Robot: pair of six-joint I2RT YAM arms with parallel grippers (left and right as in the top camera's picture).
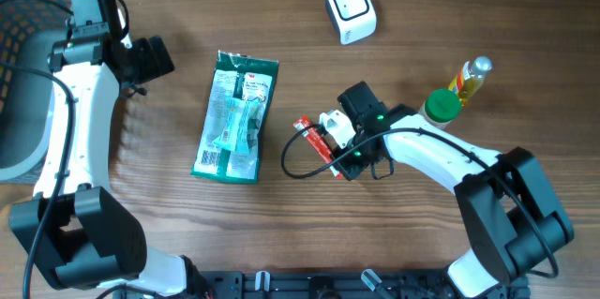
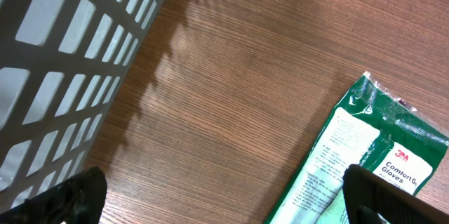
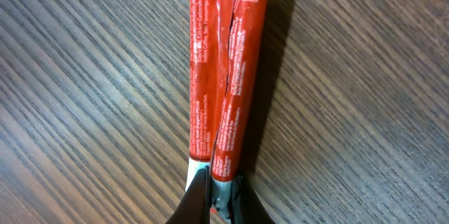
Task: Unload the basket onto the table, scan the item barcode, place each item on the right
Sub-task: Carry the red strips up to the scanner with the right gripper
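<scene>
The right fingers (image 3: pixel 219 197) are pinched narrow on the near end of the red packet (image 3: pixel 223 76), a single slim red stick sachet with small white print. It lies flat on the wooden desk (image 1: pixel 281 18) and reaches straight away from the wrist camera. From overhead the same red packet (image 1: pixel 312 140) sits slantwise near the middle of the desk, just left of the right wrist, with a black cable looping beside it. Just to its left, apart from it, lies a green glove packet (image 1: pixel 234 116), face up. The white scanner (image 1: pixel 351 8) stands well apart at the far edge of the desk. To the right of the arm are a green-capped bottle (image 1: pixel 442 107) and, just beyond it, a yellow bottle (image 1: pixel 472 76). The left fingers (image 1: pixel 159 58) are spread wide and hold nothing; in the wrist view their dark tips show in the two lower corners above bare wood, with the glove packet's top corner near the right tip and a grey basket (image 2: pixel 63 62) at the left.
</scene>
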